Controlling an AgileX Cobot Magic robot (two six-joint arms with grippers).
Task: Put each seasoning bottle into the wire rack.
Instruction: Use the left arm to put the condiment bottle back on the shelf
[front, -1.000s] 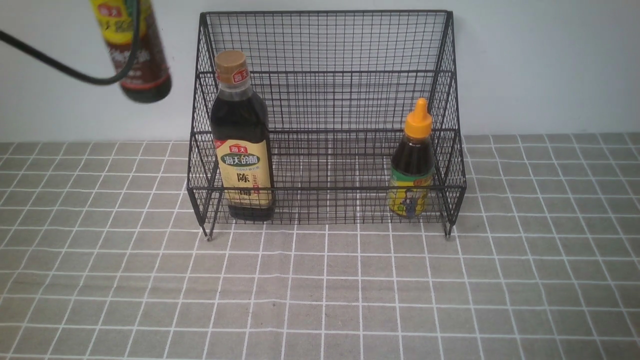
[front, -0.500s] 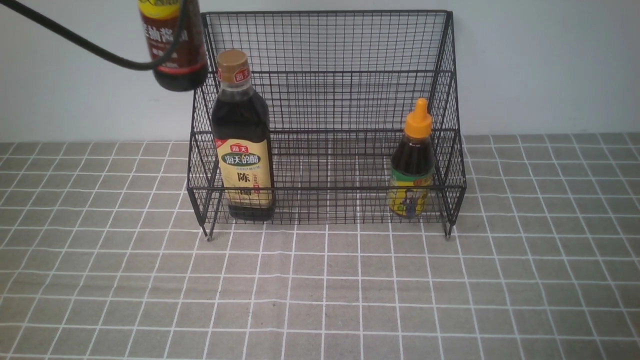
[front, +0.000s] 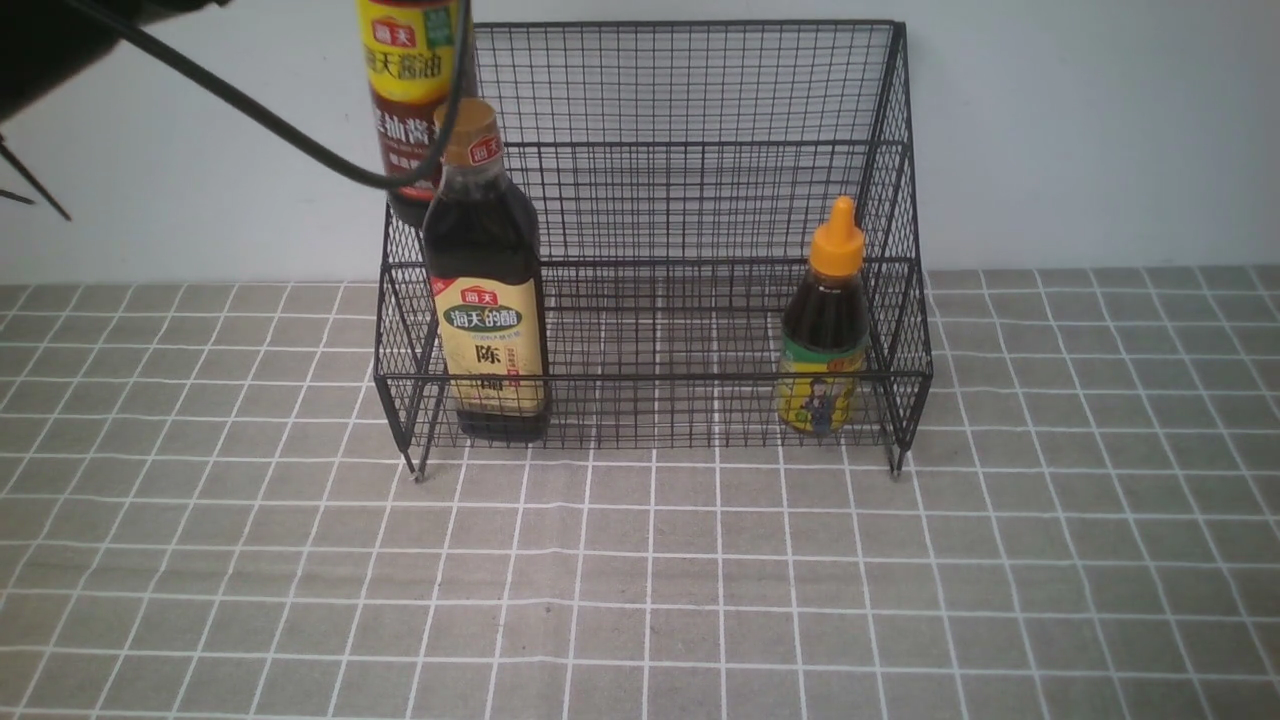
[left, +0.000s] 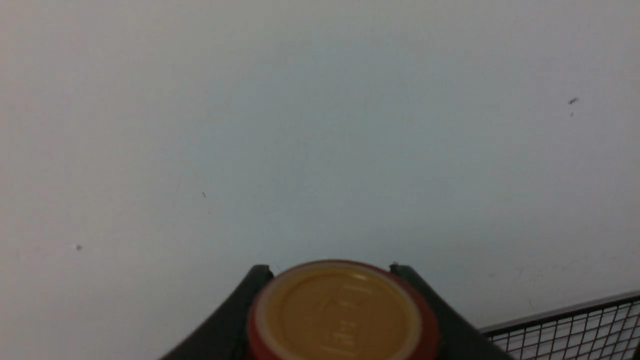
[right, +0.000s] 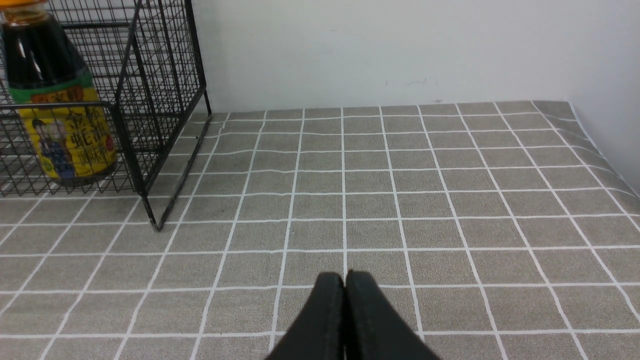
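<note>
My left gripper (left: 331, 270) is shut on the tall slim seasoning bottle (front: 410, 100), whose red-rimmed cap (left: 342, 312) sits between the fingers. The bottle hangs upright at the upper left corner of the black wire rack (front: 700, 200), just behind the cap of the wide gold-capped bottle (front: 487, 300). That wide bottle stands in the rack's lower tier on the left. The small orange-nozzle bottle (front: 825, 330) stands in the lower tier on the right. My right gripper (right: 345, 275) is shut and empty, low over the cloth to the right of the rack (right: 165, 75).
A black cable (front: 250, 110) loops across in front of the held bottle. The white wall (front: 1100, 130) stands right behind the rack. A grey checked cloth (front: 640, 580) covers the table, and its right edge (right: 600, 150) runs up against a side wall.
The left gripper has carried the slim bottle to the right, from beside the rack to its upper left corner, and a little lower. The right gripper and both racked bottles have not moved.
</note>
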